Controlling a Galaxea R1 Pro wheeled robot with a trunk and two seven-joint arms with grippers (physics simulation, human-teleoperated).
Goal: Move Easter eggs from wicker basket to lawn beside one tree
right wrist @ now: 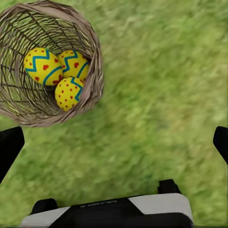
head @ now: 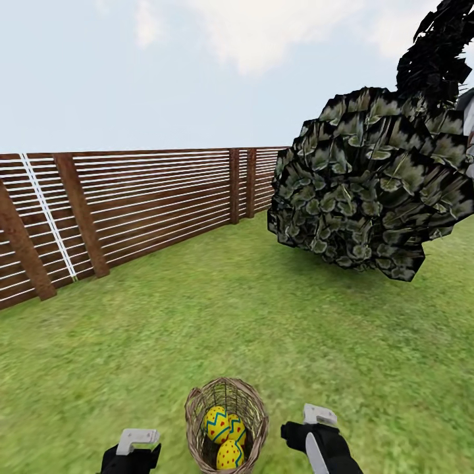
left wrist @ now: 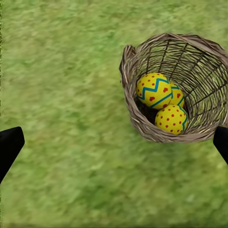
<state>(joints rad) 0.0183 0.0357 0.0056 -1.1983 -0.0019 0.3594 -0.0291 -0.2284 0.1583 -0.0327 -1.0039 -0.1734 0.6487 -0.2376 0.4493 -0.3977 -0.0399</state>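
While both arms hover low on either side of the wicker basket (head: 226, 421), the left hand (left wrist: 114, 147) and right hand (right wrist: 114, 142) are spread wide and hold nothing, likely so either can reach in. All three Easter eggs (head: 225, 434) lie inside the basket on the lawn (head: 197, 316). Farther off, the tree (head: 375, 178) stands near the fence (head: 131, 204).

Three small yellow Easter eggs (head: 226, 436) with blue zigzag bands and red dots are lying together in one round woven brown-tan wicker basket (head: 195, 408). One dark, blocky black-green mass of tree foliage (head: 368, 178) is showing. One brown slatted wooden fence (head: 131, 204) is running behind.
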